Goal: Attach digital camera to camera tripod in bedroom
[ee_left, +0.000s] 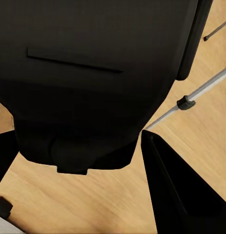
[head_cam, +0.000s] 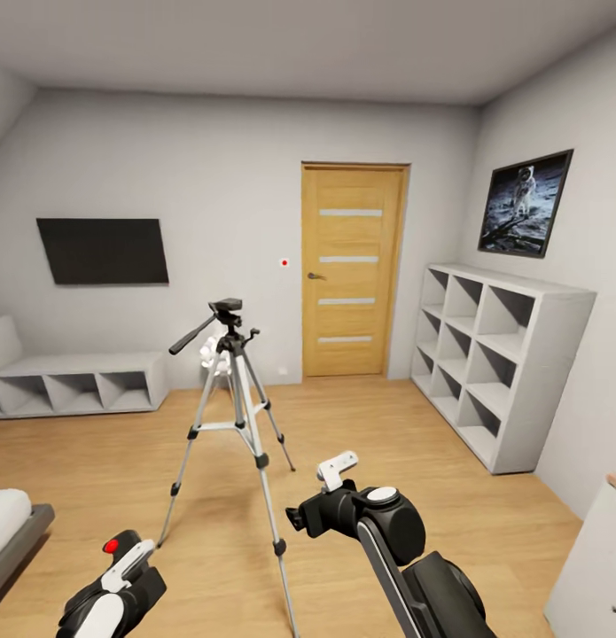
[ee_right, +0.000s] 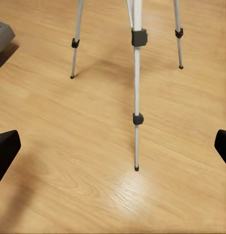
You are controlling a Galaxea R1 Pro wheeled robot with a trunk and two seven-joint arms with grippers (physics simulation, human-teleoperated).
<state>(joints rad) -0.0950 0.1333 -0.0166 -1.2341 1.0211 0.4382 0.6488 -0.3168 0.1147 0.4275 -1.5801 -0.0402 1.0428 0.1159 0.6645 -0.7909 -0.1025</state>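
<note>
The robot is at the carrying and approach step: the left claw (head_cam: 121,567) holds the camera (ee_left: 93,83), its fingers closed against the black body, whose red button shows beside the claw in the head view. In the left wrist view the camera is a smooth, matte, boxy block sitting between the dark fingers (ee_left: 176,190).

The tripod (head_cam: 232,416) stands on the wood floor (head_cam: 414,443) ahead of both claws, with its black head and long pan handle well above the left claw. Its three legs are thin, silvery telescoping tubes with black collars and small black feet; the nearest leg reaches down between the two claws.

The right claw (ee_right: 113,146) is wide open and holds nothing, hovering over the floor with the foot of the nearest leg just ahead of it.

By my judgement, the next move calls for lifting the camera up and forward, level and base down, onto the flat top of the tripod's head, without knocking the slender legs.
</note>
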